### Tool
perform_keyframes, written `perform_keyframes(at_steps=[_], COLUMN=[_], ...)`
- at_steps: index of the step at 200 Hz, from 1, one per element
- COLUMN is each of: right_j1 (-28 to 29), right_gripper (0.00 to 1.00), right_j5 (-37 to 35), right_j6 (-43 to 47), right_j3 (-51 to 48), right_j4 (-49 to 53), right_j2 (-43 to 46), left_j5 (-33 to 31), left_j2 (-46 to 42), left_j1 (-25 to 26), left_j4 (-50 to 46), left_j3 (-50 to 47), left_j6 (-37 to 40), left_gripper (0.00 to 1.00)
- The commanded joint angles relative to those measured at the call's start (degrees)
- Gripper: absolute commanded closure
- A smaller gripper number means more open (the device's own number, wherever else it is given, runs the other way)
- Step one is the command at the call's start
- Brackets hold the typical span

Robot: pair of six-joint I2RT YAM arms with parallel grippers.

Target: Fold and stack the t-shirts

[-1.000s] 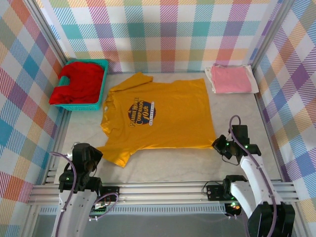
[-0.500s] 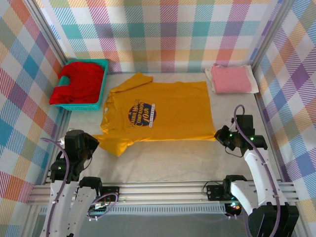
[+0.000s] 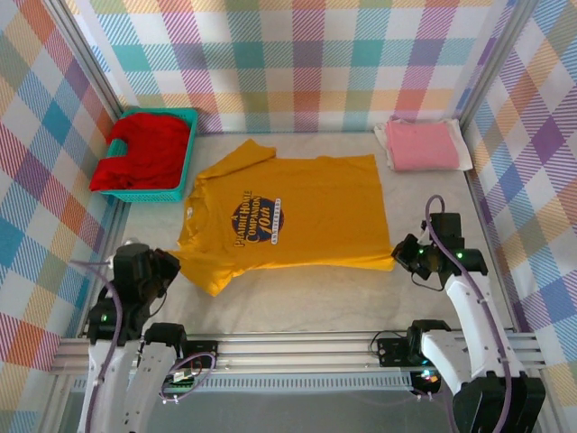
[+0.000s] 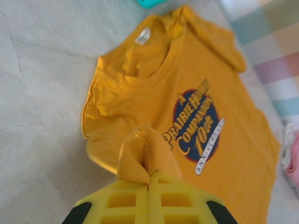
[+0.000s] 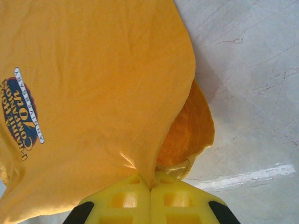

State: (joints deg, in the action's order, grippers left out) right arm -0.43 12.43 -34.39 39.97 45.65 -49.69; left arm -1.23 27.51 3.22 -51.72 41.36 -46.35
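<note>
The yellow shirt is soft matt cloth, its print smoother. The red shirt and pink shirt are matt cloth too. The basket is teal plastic. The desk is pale, matt and finely veined. The left tool and right tool are matt yellow plastic.

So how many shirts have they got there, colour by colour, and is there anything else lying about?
yellow t-shirt: 1
pink t-shirt, folded: 1
white t-shirt, folded, under the pink one: 1
red t-shirt, in the basket: 1
teal basket: 1
Total: 5 things, 4 of them shirts.
</note>
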Motion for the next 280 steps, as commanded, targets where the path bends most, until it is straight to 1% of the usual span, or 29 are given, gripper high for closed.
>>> perform_keyframes(at_steps=[1,31,59,107,168,220,255,280], right_j1=[-0.2,-0.2,-0.1,0.5,0.5,0.5,0.6,0.6], right_gripper=[1.00,1.00,1.00,1.00,1.00,1.00,1.00,1.00], right_j5=[-1.7,-1.5,-1.4,-1.4,-1.5,-0.7,-1.5,-2.1], right_j6=[2.7,4.9,7.4,9.7,10.6,10.5,10.9,11.1], right_j3=[1.8,5.1,9.0,15.1,20.4,24.3,26.2,27.4], right_j4=[-3.0,-5.2,-5.3,-4.2,-5.6,-6.6,-6.3,-6.0], right_j2=[-3.2,-10.0,-16.0,-25.0,-34.1,-39.9,-42.9,-44.8], left_j5=[4.8,5.5,3.7,-1.0,-1.4,-1.2,-4.1,-4.1], left_j2=[9.0,22.0,29.8,36.2,47.0,57.3,63.0,67.2], left_j1=[-0.1,-0.1,-0.1,-0.6,-0.7,-0.7,-0.7,-0.7], left_j4=[7.2,9.7,9.3,7.5,7.4,3.4,1.8,0.2], left_j3=[0.6,6.4,10.1,13.9,21.3,31.2,35.7,40.0], left_j6=[5.3,10.5,12.9,15.6,19.7,24.5,26.7,28.2], left_gripper=[1.00,1.00,1.00,1.00,1.00,1.00,1.00,1.00])
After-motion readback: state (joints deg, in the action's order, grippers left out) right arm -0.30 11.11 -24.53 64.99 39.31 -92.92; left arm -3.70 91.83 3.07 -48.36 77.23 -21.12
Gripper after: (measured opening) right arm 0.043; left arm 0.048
